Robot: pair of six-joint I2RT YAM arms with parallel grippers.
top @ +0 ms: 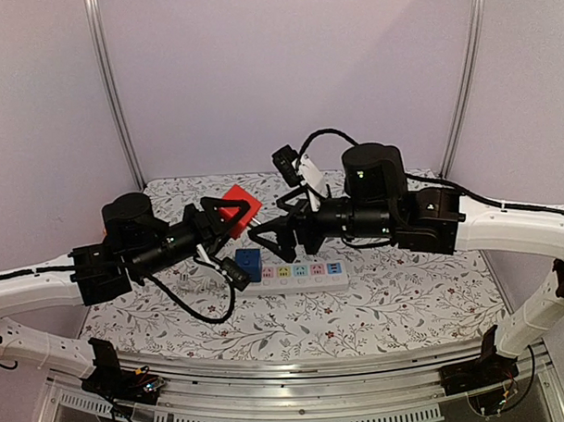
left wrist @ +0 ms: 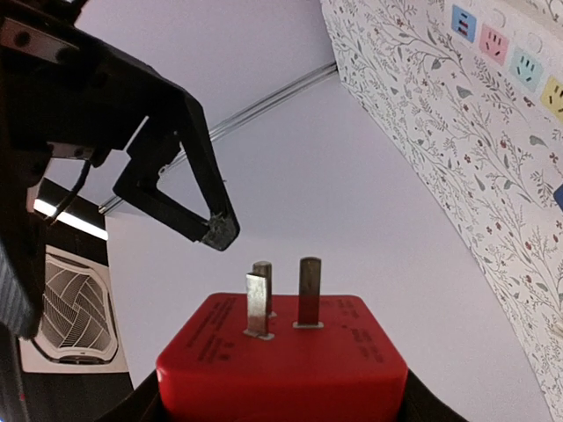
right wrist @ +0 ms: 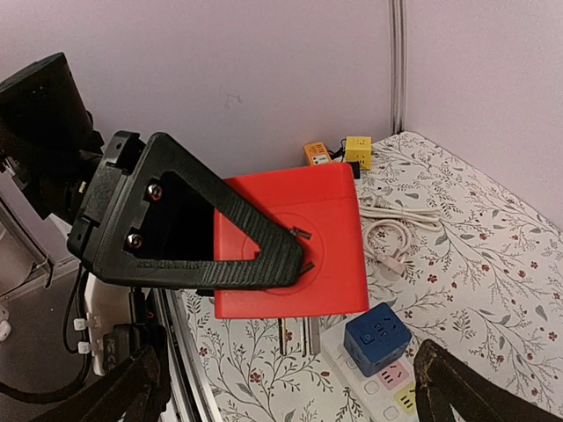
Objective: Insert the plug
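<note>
1. Table (top: pixel 406 304), under a floral cloth w/ pale walls around it, carries the whole scene.
2. Right arm (top: pixel 519 226), white & black, stretches leftward above the table. The right gripper (top: pixel 261 234) stands w/ jaws wide apart and holds nothing. Its tips are just beside the red plug (top: pixel 243 206). Overhead, contact can't be told, but the left wrist view shows one black finger (left wrist: pixel 189 189) apart from the plug's pronged face.
3. Left arm (top: pixel 34 286) reaches rightward. The left gripper (top: pixel 230 220) is clamped on the red plug, a finger on each side of its body.
4. Power strip (top: pixel 298 277), white w/ a row of coloured sockets, lies flat at table centre. It runs left to right, below the two grippers.
5. The red plug, a cube-shaped block, hangs in the air above the strip's left end and is in no socket. Three flat metal prongs (left wrist: pixel 310 290) stick out of one face. In the right wrist view they point down toward the strip.
6. Blue cube adapter (top: pixel 248 264) sits on the strip's left end, just below the red plug & apart from it.
7. White cable (right wrist: pixel 396 229), loosely coiled, lies on the cloth beyond the plug in the right wrist view.
8. Yellow cube (right wrist: pixel 357 149) & orange cube (right wrist: pixel 317 154) rest side by side near the corner post, well apart from the strip.
</note>
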